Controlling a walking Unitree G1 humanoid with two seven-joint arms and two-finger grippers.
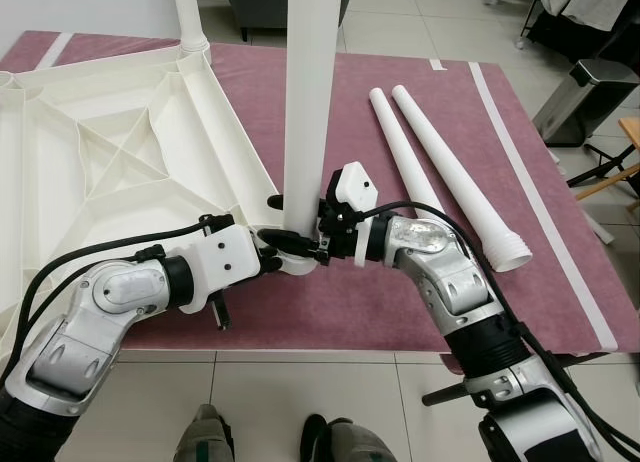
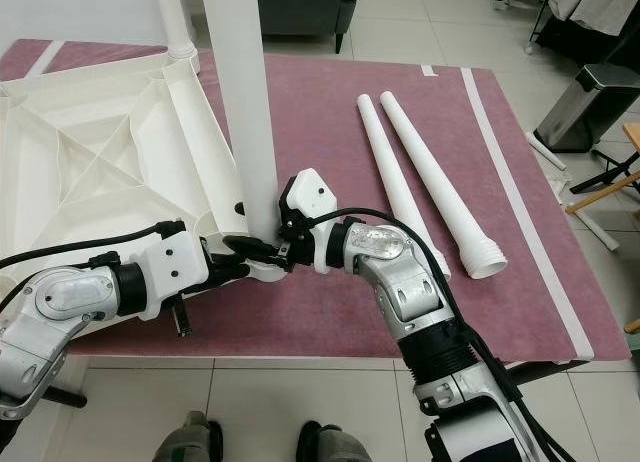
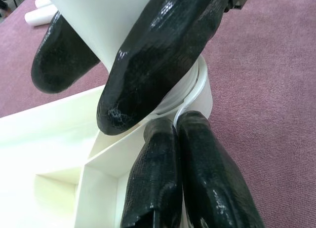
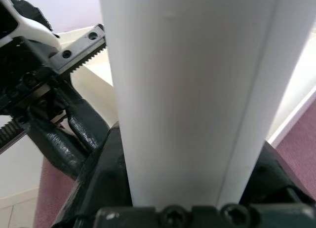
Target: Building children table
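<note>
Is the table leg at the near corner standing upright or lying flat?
Upright: the leg rises from the tabletop corner socket, both grippers at its base.

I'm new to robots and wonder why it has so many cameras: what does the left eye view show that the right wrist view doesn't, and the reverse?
The left eye view adds the wider scene: the upturned tabletop and two spare legs lying on the maroon mat. The right wrist view adds close detail: a toothed rack beside the leg. Shared: the upright leg, with the right tool shut on it near its base.
</note>
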